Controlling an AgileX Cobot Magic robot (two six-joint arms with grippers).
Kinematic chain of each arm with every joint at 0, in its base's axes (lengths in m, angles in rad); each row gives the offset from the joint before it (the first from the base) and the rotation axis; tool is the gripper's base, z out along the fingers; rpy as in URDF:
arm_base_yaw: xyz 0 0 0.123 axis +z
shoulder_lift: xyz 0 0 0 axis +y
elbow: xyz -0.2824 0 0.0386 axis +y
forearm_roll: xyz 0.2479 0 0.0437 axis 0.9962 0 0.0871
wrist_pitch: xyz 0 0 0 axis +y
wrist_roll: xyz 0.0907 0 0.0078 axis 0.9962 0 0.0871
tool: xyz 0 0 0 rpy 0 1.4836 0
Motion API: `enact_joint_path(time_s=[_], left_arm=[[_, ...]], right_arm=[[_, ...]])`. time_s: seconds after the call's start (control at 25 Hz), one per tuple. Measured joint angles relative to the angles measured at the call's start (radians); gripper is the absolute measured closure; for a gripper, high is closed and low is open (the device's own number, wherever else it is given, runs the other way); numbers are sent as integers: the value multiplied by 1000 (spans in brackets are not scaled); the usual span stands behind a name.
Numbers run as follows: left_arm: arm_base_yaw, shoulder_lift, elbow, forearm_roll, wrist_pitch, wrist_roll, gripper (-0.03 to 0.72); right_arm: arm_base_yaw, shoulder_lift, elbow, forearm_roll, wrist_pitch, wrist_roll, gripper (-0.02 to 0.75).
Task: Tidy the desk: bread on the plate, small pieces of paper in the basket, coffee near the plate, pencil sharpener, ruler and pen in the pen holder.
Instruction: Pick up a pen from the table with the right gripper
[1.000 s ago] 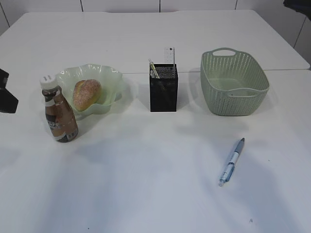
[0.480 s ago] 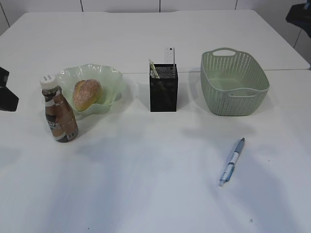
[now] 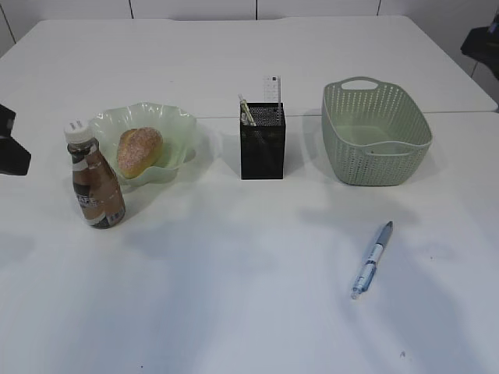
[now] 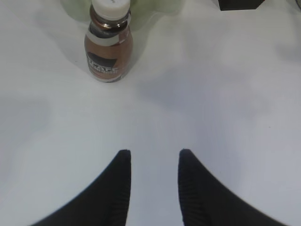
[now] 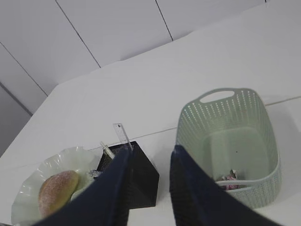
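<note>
The bread (image 3: pixel 139 151) lies in the plate (image 3: pixel 181 125) at the left of the bench (image 3: pixel 234 296), and 1 coffee (image 3: pixel 96 184) bottle stands upright just in front of the plate's near-left rim, its white cap on. In the middle stands 1 pen holder (image 3: pixel 263 144) with the ruler (image 3: pixel 272 89) and a thin striped stick (image 3: pixel 246 110) poking above its rim. To its right, apart from it, sits 1 basket (image 3: pixel 374 132), handle cutout toward the far edge; the right wrist view shows a few small paper scraps (image 5: pixel 226 177) on its floor. 1 pen (image 3: pixel 372 259) lies alone on the near right, well apart from the basket and the holder, with bare bench all round it and across the whole near half. The left gripper (image 4: pixel 151 162) hovers well above bare bench short of the coffee, jaws spread and holding nothing. The right gripper (image 5: pixel 149 155) hangs high and points across toward the holder and basket, jaws likewise apart and empty.
</note>
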Motion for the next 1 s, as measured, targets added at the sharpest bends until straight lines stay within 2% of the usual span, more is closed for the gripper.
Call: enact_joint_path(time_s=[0.56,0.88,1.0], left_arm=[[0,0,0,2,-4,0,449],[0,0,0,2,-4,0,449],[0,0,0,2,-4,0,449]], right_arm=[[0,2,8,8,0,-5,502],[0,2,8,8,0,-44,502],[0,2,8,20,0,-116,502]])
